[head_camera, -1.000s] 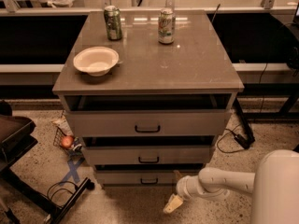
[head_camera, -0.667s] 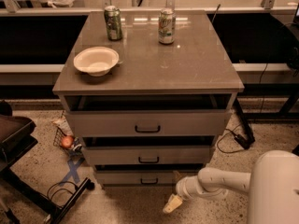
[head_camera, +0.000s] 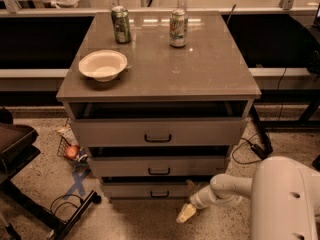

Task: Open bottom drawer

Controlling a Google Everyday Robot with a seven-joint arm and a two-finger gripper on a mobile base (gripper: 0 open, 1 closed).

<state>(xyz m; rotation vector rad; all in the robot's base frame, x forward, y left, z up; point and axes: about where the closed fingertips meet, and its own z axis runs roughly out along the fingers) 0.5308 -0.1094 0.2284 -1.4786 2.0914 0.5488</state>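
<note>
The bottom drawer (head_camera: 150, 190) is the lowest of three light grey drawer fronts in the cabinet, with a small black bar handle (head_camera: 159, 194). It stands a little out from the cabinet, like the two drawers above it. My gripper (head_camera: 185, 213) is low near the floor, to the right of and below the bottom drawer's handle, apart from it. The white arm (head_camera: 225, 186) reaches in from the lower right.
The cabinet top (head_camera: 200, 69) carries a white bowl (head_camera: 103, 64) and two cans (head_camera: 120, 24) (head_camera: 178, 28). The top drawer (head_camera: 158, 132) and middle drawer (head_camera: 159, 166) are above. A black chair base (head_camera: 60, 219), a cable (head_camera: 247, 151) and floor clutter (head_camera: 72, 151) lie around.
The arm and gripper have shifted slightly; the drawers have not visibly moved.
</note>
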